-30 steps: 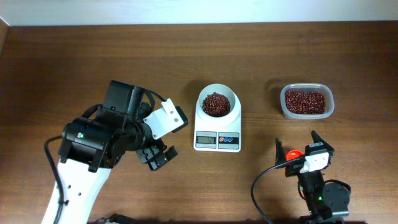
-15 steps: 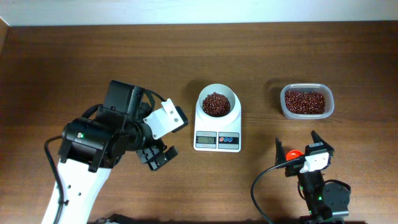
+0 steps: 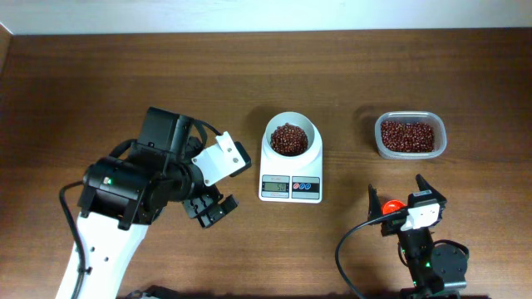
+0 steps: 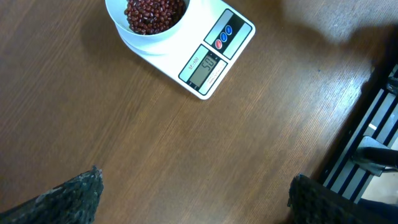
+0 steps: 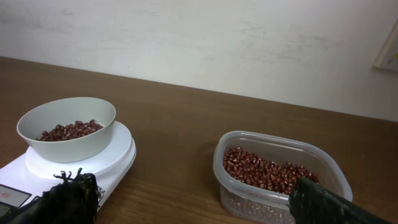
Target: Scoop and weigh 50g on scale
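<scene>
"Two arms in view. Has either one moved in the last second?"

"No. The left end effector [image 3: 209, 208] and the right end effector [image 3: 396, 193] stand where they stood, and nothing on the counter [image 3: 100, 83] has shifted."

"How are the fingers set?"

"Both pairs are spread wide with nothing pinched. The left one hangs over bare wood, near and to the left of the scale [image 3: 291, 166]. The right one is at the near right."

"Where is the scale, and which way does it face?"

"It is mid-counter. Its long axis runs near to far, with the display [image 3: 275, 187] and the blue and red buttons [image 3: 306, 187] at the near end and the white bowl [image 3: 291, 121] at the far end. A heap of beans [image 3: 288, 139] lies in the bowl."

"Anything else around it?"

"A clear tub [image 3: 410, 150] holding more beans stands to the right of the scale, well apart from it and just beyond the right end effector. A small red thing [image 3: 395, 205] shows by that end effector's fingers; I cannot tell what it is."

"Anything in the way?"

"Open wood lies between each end effector and the scale."
</scene>
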